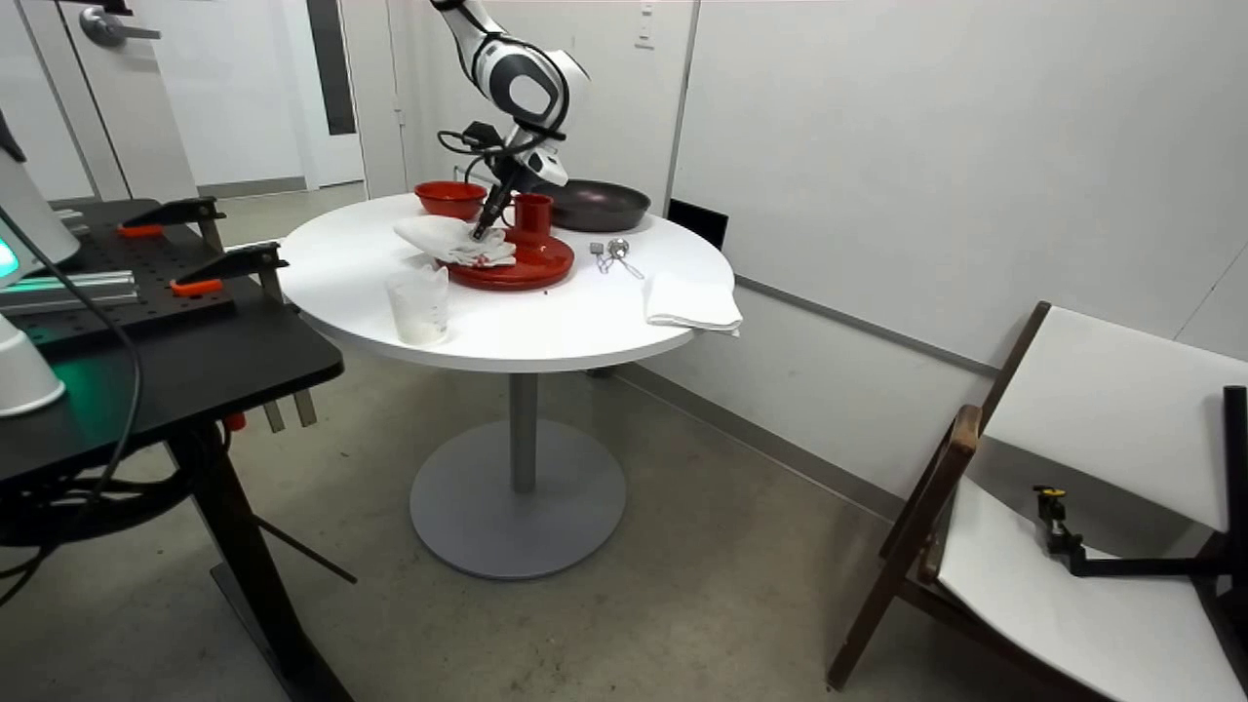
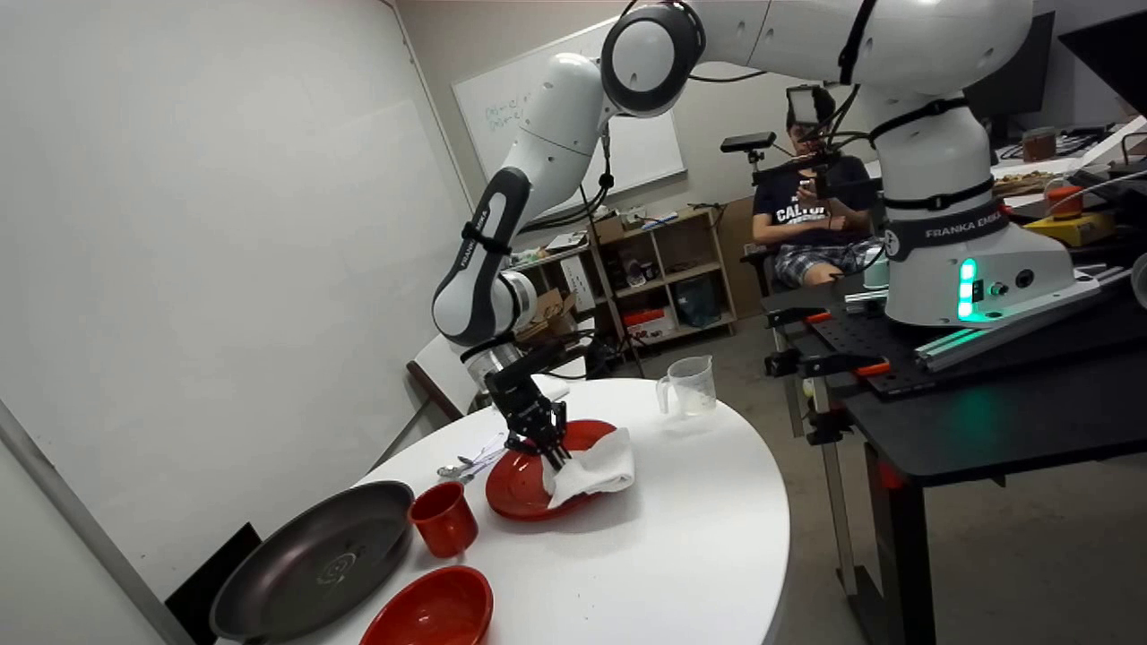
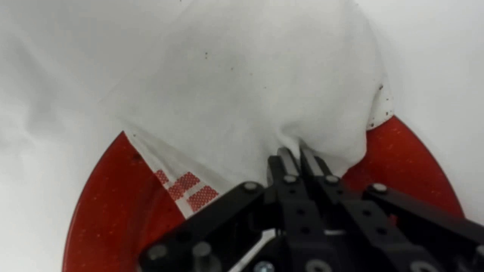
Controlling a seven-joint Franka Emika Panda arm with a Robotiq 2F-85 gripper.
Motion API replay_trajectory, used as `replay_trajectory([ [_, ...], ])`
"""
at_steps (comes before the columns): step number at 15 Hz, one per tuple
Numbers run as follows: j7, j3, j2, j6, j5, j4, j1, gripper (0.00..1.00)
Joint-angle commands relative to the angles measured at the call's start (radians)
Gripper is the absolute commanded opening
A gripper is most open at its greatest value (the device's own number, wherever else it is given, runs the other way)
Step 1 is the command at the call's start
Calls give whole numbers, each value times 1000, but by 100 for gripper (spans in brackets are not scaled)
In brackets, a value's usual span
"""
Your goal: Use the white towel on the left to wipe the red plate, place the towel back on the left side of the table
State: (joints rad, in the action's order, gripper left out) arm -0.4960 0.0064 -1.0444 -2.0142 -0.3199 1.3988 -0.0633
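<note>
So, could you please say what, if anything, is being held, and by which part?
The end effector pinches the white towel by a fold near one edge.

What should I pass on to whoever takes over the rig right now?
Jaws: shut, pinching a fold of the white towel.
Towel: lies partly over the red plate, with part of it extending past the rim.
Plate: on the table.
Done: towel gripped and on the plate. How much wiping is done, these pictures can't show.
Left: finish any wiping, then set the towel on the table's left side and release it.
</note>
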Motion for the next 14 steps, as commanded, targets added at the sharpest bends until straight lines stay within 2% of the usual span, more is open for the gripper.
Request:
replay_trajectory([
  [1,153,63,-39,79,-66,-77,-55,3],
  [3,207,69,-51,108,-67,-100,-59,2],
  [8,242,46,-88,187,-37,-164,-49,2],
  [14,83,-88,-135,202,122,-208,45,2],
])
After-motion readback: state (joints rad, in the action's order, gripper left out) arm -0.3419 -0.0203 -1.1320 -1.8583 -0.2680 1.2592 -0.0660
